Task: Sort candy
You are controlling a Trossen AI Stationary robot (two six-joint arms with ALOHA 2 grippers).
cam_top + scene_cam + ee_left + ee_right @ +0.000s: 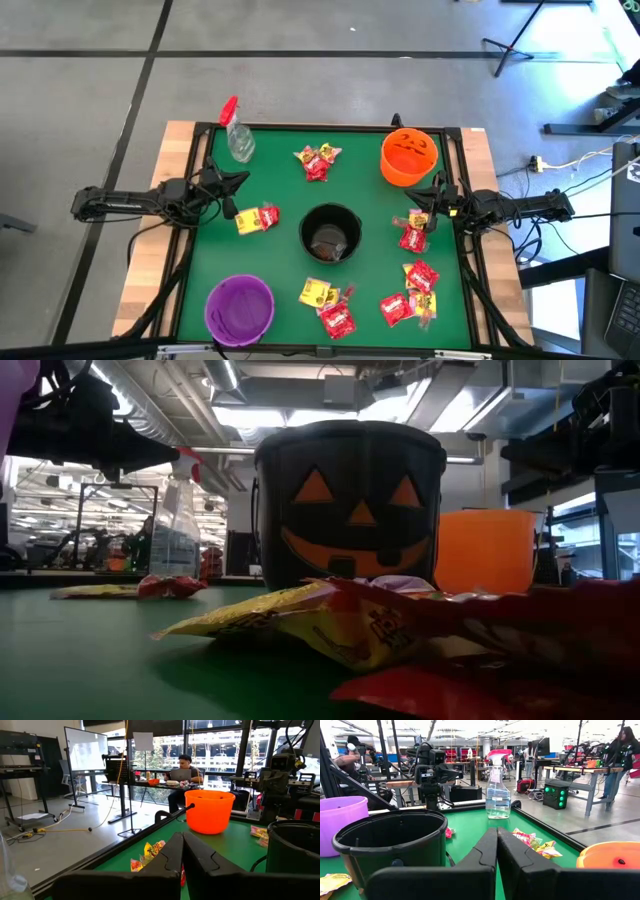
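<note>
My left gripper (pixel 236 181) and right gripper (pixel 424 190), jaws pressed together, flank the black bucket (pixel 331 233); candy (pixel 318 161) lies scattered around it.

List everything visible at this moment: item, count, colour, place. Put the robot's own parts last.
Black bucket: one, pumpkin face, table centre.
Orange bucket: one, far right corner.
Purple bowl: one, near left corner.
Spray bottle: one, clear with red top, far left.
Candy: red and yellow packets in loose clusters; far centre, left of the black bucket, near centre, right side, near right.
Table: green mat, wooden edges.
People: several, at desks in the room behind.
Left pincer: shut, empty, left edge.
Right pincer: shut, empty, right edge.
</note>
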